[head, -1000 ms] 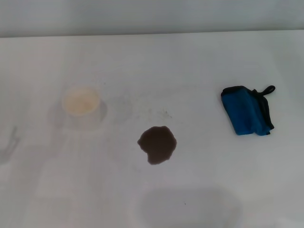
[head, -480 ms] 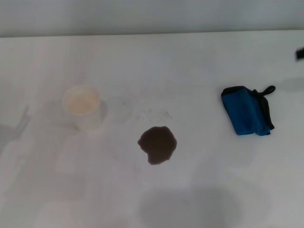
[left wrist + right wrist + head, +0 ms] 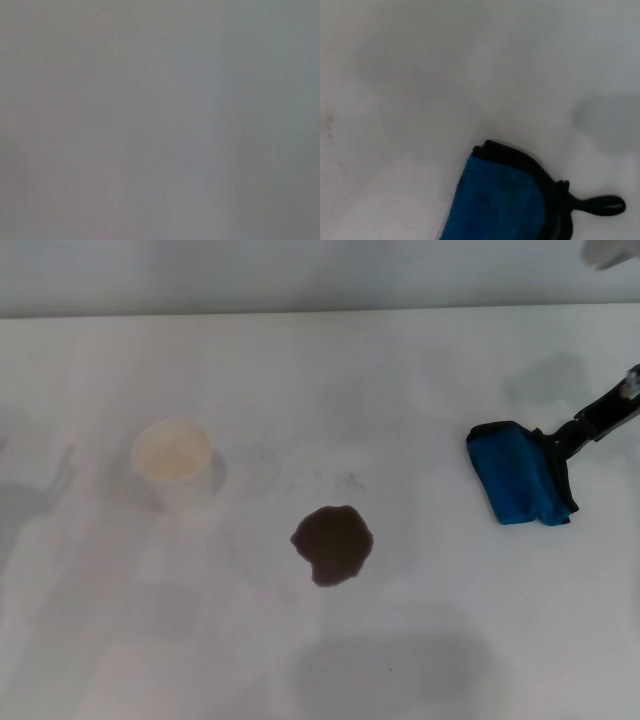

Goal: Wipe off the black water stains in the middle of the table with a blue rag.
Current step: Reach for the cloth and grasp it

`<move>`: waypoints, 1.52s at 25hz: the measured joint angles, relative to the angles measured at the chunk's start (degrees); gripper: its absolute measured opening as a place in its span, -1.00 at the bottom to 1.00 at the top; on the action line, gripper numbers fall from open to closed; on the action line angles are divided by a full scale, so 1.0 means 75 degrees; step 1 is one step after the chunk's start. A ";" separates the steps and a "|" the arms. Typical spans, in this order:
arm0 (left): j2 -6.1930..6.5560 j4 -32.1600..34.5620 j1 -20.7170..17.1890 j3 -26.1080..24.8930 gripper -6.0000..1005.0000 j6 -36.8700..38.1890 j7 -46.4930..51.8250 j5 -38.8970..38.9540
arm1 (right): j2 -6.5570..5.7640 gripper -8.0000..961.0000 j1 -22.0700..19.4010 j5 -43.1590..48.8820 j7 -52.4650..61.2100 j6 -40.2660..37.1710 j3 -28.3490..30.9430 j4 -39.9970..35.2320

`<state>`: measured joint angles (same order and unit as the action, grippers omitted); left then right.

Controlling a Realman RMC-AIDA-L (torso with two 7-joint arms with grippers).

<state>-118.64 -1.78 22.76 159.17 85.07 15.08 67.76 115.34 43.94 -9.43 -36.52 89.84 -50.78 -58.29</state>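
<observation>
A dark blotch of black water stains (image 3: 332,544) sits mid-table (image 3: 320,370), unwiped, with the folded blue rag (image 3: 518,474) lying well to its right and a white paper cup (image 3: 175,464) to its left. The right gripper (image 3: 612,412) reaches in beside the rag's black loop (image 3: 600,204), apparently to pick it up; whether it is spread or closed cannot be told. Only the right wrist view shows the loop clearly, while the left wrist view shows nothing.

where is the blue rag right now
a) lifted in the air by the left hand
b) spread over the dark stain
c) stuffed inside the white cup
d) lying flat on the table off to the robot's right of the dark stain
d: in the head view the blue rag lies on the table, apart from the black water stains, which are uncovered, with the white cup on the other side.
</observation>
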 joint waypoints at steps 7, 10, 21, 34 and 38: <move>-0.0002 -0.0008 0.0051 0.0000 0.77 0.0039 -0.0055 0.0002 | -0.0004 0.01 0.0202 -0.0360 0.0748 -0.0311 -0.1111 0.0345; -0.0001 -0.0012 0.0059 0.0000 0.77 0.0215 -0.0238 0.0002 | -0.0001 0.01 0.0239 -0.0730 0.0955 -0.0265 -0.1123 0.0357; 0.0009 -0.0196 0.0274 0.0000 0.77 0.0362 -0.0429 0.0222 | -0.0005 0.01 0.0107 -0.0857 0.1935 -0.0776 -0.1277 0.0790; 0.0011 -0.0477 0.0562 -0.0001 0.77 0.0368 -0.0429 0.0422 | -0.0011 0.01 0.0273 -0.0890 0.2311 -0.1419 -0.1285 0.1783; 0.0011 -0.0478 0.0622 0.0000 0.77 0.0383 -0.0428 0.0424 | -0.0008 0.01 0.0360 -0.0851 0.2314 -0.1552 -0.1301 0.2035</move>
<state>-118.56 -5.36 27.43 159.17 87.94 11.87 70.93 115.28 46.64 -15.81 -19.16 78.20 -60.54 -43.03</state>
